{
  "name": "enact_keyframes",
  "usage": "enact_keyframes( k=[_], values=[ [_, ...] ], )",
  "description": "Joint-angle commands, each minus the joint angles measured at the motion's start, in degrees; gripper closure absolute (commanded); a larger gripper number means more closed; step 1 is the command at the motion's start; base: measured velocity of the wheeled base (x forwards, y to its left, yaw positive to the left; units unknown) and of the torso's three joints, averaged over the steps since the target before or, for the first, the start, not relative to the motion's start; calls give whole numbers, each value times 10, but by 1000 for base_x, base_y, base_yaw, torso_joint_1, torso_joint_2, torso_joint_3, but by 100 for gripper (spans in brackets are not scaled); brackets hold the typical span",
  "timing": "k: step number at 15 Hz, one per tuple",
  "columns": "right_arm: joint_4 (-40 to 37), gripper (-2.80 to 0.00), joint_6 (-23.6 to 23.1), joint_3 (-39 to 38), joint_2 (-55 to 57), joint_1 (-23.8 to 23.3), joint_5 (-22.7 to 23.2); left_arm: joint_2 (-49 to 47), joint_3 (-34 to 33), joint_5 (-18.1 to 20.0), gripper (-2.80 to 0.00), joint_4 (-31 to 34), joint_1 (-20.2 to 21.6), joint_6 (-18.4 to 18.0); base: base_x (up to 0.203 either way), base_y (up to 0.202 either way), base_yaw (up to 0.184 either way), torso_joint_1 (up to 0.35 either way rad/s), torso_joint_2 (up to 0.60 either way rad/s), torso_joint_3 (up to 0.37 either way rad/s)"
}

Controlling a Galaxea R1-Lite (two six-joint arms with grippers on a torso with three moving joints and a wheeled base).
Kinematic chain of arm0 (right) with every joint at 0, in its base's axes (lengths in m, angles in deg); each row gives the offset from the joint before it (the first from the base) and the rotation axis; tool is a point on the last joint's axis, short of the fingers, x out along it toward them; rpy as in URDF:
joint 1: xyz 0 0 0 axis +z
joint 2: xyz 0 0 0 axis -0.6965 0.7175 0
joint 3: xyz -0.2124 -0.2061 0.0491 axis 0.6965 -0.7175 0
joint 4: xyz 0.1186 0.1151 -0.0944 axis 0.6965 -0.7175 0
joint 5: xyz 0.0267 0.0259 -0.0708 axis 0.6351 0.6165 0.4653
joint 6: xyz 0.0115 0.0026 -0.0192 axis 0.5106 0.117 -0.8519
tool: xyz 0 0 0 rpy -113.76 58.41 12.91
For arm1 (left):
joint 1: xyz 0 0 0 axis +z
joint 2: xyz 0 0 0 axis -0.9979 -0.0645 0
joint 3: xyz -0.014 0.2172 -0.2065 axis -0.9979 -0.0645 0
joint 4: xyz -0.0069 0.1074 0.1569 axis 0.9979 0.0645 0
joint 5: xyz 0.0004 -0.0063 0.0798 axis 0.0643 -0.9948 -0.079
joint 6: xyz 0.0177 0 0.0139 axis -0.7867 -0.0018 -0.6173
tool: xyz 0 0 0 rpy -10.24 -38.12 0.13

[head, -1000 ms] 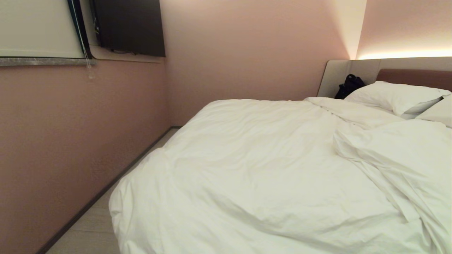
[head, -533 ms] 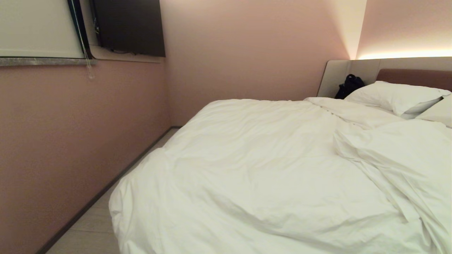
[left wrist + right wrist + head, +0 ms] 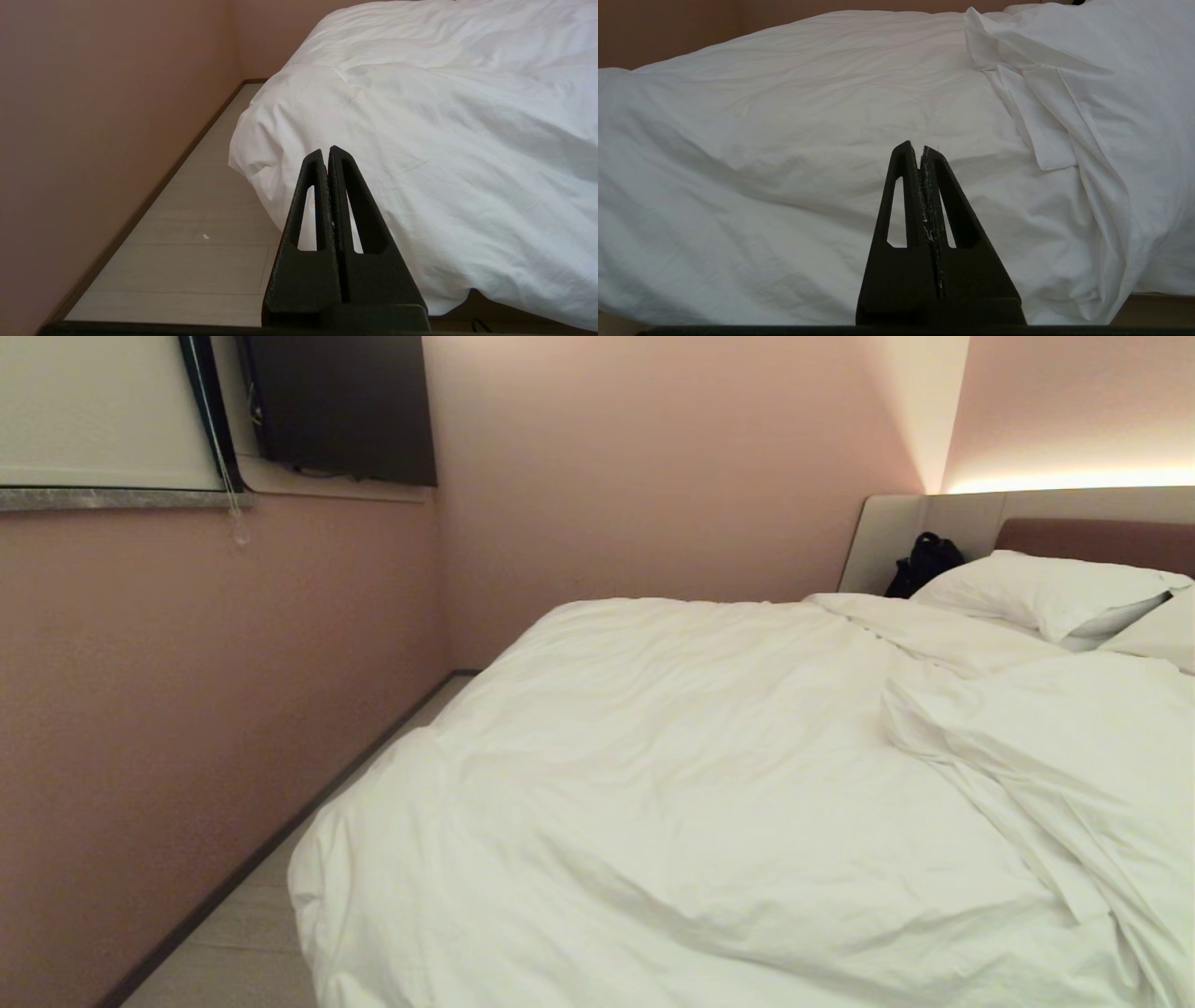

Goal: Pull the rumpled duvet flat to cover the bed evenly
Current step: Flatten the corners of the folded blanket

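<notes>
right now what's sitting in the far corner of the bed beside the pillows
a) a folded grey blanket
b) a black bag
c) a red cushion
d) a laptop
b: in the head view a black bag sits against the pale headboard surround, just beside the farther white pillow at the head of the bed.

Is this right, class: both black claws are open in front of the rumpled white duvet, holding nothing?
Not quite. Both wrist views show the left claw and right claw shut, not open. They do hold nothing, in front of the rumpled white duvet.
</notes>
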Motion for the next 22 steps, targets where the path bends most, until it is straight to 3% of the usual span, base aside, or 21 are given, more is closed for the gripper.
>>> enact_keyframes(
  k=[1, 5, 12, 22],
  values=[
    [1, 0, 0, 0, 0, 0, 0, 0, 0, 0, 0, 0, 0, 0, 0, 0, 0, 0, 0, 0],
    [0, 0, -6, 0, 1, 0, 1, 0, 0, 0, 0, 0, 0, 0, 0, 0, 0, 4, -32, -18],
    [-1, 0, -4, 0, 1, 0, 1, 0, 0, 0, 0, 0, 0, 1, 0, 0, 0, 111, -335, -211],
    [0, 0, -1, 0, 0, 0, 0, 0, 0, 0, 0, 0, 0, 2, 0, 0, 0, 8, -17, -11]
  ],
)
